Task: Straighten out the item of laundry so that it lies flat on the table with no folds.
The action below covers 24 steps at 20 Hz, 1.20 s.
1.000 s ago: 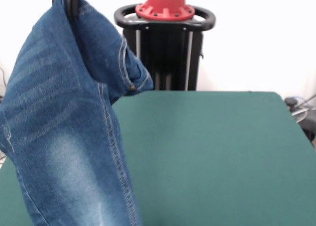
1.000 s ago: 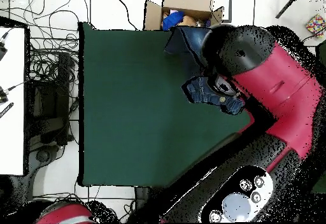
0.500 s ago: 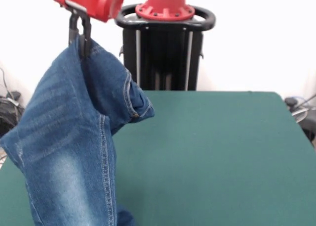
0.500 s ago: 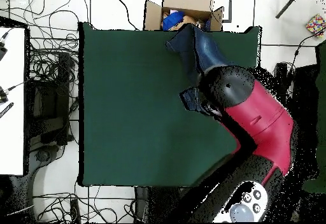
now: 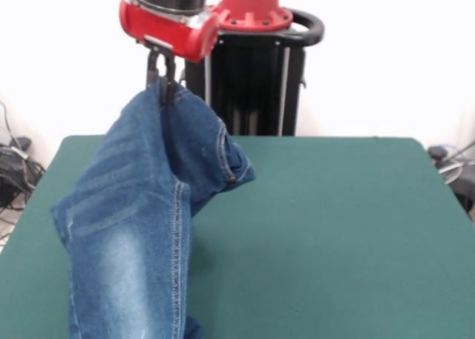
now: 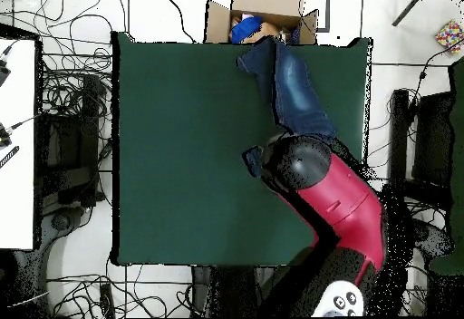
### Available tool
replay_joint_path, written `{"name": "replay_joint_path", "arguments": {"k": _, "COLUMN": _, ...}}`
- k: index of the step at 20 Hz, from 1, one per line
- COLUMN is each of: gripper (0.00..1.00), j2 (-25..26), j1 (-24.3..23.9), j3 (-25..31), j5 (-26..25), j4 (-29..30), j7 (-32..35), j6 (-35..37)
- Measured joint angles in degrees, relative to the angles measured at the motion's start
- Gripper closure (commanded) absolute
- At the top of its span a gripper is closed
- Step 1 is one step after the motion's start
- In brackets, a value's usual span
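Note:
The blue denim jeans [image 5: 141, 228] hang from my gripper [image 5: 162, 87], which is shut on their top edge well above the dark green table [image 5: 334, 235]. In the front view the cloth drapes down to the left front, with a folded waistband corner at mid-height. In the overhead view the jeans [image 6: 294, 89] stretch from under the red arm toward the table's far edge [image 6: 181, 152]. The gripper itself is hidden under the arm there.
The black pedestal [image 5: 252, 79] stands behind the table. An open cardboard box [image 6: 263, 16] sits just past the table's far edge. Cables and equipment [image 6: 63, 116] lie on the floor to the left of the table in the overhead view.
My gripper has moved rightward and lower in the front view, carrying the jeans with it. More of the jeans' leg now shows laid out on the table in the overhead view.

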Motion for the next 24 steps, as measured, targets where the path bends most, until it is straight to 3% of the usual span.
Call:
{"name": "replay_joint_path", "arguments": {"k": 9, "gripper": 1.0, "j2": -4.9, "j1": 2.5, "j3": 1.8, "j5": -2.8, "j4": 7.1, "j7": 0.0, "j6": -0.4}}
{"name": "replay_joint_path", "arguments": {"k": 24, "gripper": 1.0, "j2": -12.8, "j1": 3.7, "j3": 5.7, "j5": -2.9, "j4": 20.2, "j7": 0.0, "j6": -6.7}}
